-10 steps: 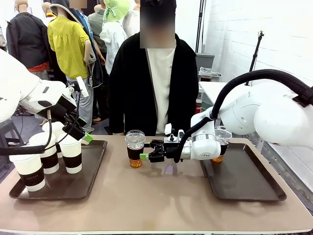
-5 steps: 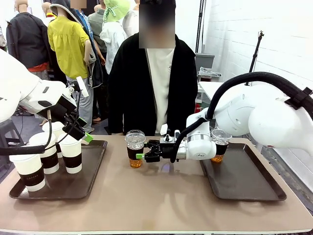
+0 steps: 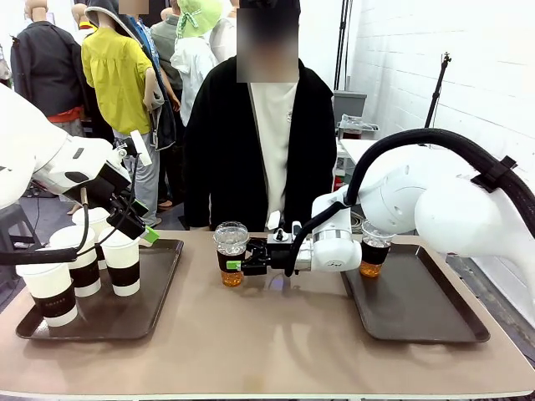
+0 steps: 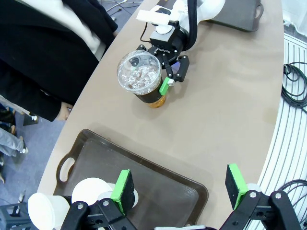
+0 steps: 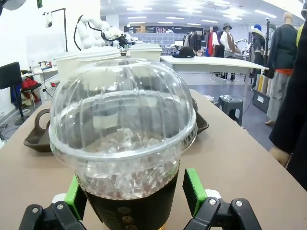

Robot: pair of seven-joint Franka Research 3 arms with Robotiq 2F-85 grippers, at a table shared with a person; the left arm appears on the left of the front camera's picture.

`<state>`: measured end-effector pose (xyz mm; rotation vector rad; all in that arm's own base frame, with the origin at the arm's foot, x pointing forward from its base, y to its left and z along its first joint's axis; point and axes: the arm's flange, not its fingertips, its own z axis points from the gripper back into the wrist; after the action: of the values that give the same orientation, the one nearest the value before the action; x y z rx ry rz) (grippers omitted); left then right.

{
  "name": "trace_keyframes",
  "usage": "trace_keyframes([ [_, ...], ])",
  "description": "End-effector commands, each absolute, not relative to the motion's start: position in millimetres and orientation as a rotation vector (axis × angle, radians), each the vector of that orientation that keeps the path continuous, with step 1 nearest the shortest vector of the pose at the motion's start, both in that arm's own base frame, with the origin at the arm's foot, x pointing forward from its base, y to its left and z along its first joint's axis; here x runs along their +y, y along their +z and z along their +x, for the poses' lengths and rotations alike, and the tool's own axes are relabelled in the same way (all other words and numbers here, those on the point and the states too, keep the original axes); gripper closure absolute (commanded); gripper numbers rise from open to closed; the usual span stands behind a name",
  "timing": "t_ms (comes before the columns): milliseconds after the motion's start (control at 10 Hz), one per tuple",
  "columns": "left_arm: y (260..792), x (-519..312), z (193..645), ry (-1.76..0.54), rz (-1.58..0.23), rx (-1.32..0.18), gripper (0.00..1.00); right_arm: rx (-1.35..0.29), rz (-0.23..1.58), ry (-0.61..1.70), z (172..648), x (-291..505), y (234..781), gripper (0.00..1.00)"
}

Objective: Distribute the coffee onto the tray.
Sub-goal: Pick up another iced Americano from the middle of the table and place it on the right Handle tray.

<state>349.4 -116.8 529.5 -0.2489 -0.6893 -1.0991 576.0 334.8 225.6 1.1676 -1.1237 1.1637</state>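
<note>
A clear dome-lidded cup of amber drink with a dark sleeve stands on the table's middle, in front of the person. My right gripper is open, its green pads on either side of the sleeve; up close the cup sits between the fingers with small gaps. A second dome-lidded cup stands on the right tray. My left gripper hangs open over the left tray, above several white lidded cups with brown sleeves. From the left wrist, the open gripper looks down at the dome-lidded cup.
A person in a black jacket stands at the table's far edge behind the cup. The left tray's handle and white lids lie under my left fingers. Bare tabletop stretches between the trays.
My right gripper has slid left along the table until its open fingers flank the dome-lidded cup. The left arm and the cups have not moved.
</note>
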Motion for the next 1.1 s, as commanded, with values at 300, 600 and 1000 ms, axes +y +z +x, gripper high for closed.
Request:
trace_keyframes([
  [300,528,-114,351,-1.116,-0.269,-0.691,0.00,-1.129,1.169,1.155,575,340,228,0.38],
  [600,528,-114,351,-1.116,-0.269,-0.691,0.00,-1.134,1.200,1.143,567,332,239,0.38],
  [1000,528,-114,351,-1.116,-0.269,-0.691,0.00,-1.132,1.236,1.169,518,270,300,0.38],
])
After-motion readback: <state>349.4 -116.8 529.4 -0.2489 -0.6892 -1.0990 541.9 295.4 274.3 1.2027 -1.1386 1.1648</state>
